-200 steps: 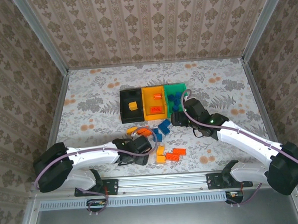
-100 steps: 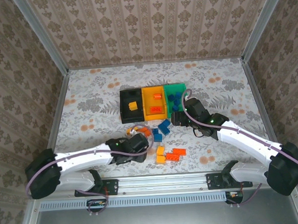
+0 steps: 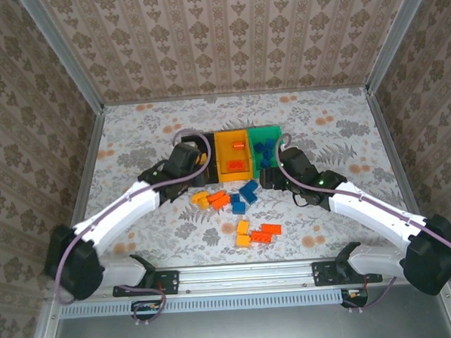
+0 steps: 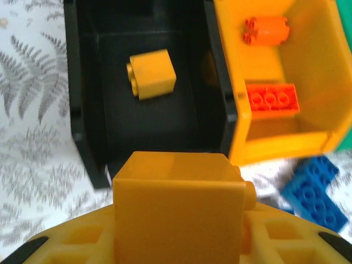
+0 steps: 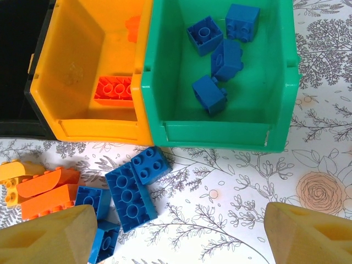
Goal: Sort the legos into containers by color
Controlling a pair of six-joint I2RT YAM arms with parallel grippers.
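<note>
Yellow brick (image 4: 179,206) is pinched in the left hand (image 3: 186,159), held above the near wall of the black bin (image 4: 82,137), where a matching piece (image 4: 152,74) lies. If released here, it is judged likely to drop into the black bin. The right hand (image 5: 177,235) is spread above loose blue bricks (image 5: 129,192) before the green bin (image 5: 220,135).
</note>
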